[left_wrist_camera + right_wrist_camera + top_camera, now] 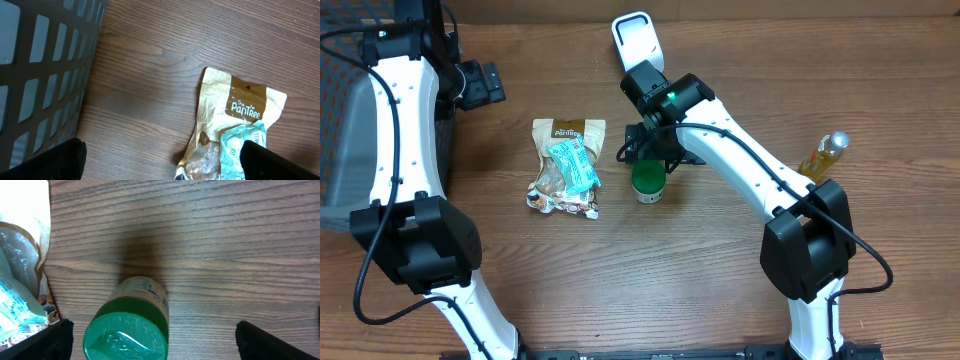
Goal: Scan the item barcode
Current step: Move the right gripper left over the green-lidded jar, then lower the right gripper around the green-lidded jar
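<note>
Basket (pixel 340 130) at table's left edge. Left gripper (pixel 496 84) near basket, jaws wide open, empty. Bag (pixel 567 165) mid-table. Right gripper (pixel 653 150) over jar (pixel 647 183), jaws wide open, empty. Jar upright, just right of bag.

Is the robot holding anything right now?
No. The left gripper and right gripper are both open and empty; the green-lidded jar under the right one isn't gripped.
</note>
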